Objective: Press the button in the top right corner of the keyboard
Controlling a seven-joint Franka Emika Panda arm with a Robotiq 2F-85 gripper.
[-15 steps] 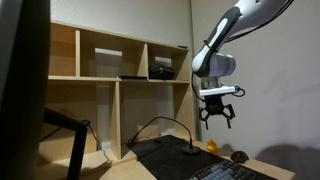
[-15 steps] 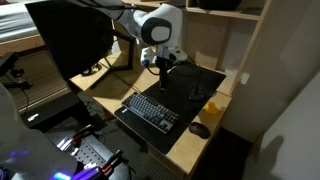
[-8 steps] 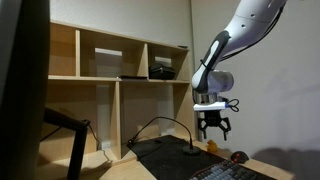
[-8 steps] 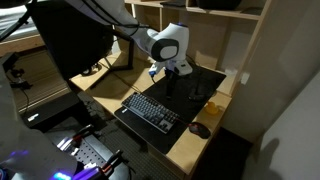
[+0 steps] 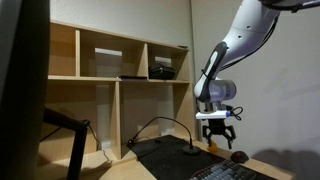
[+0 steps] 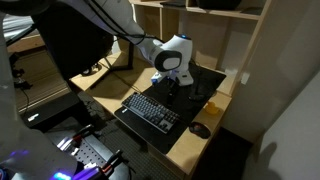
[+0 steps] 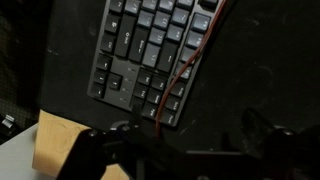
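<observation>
The dark keyboard (image 6: 150, 110) lies on the black desk mat (image 6: 205, 80) at the desk's near side. An exterior view shows many of its keys (image 5: 228, 172) at the bottom. In the wrist view the keyboard (image 7: 145, 50) fills the top, with a thin red cable (image 7: 190, 60) running across its right side. My gripper (image 6: 171, 88) hangs some way above the mat just behind the keyboard, also seen in an exterior view (image 5: 216, 131). Its fingers are spread and hold nothing. In the wrist view the gripper (image 7: 185, 150) is dark and blurred at the bottom.
A small dark mouse (image 6: 200, 130) sits on the desk beside the keyboard's end. A yellow object (image 5: 212, 147) lies on the bare desk beside the mat near the gripper. Wooden shelves (image 5: 120, 60) stand behind the desk. A large monitor (image 6: 70, 40) stands to one side. A black cable (image 5: 160, 124) arcs over the mat.
My gripper has come down from well above the desk to some way above the mat, moving toward the keyboard's far end. Its fingers stayed spread.
</observation>
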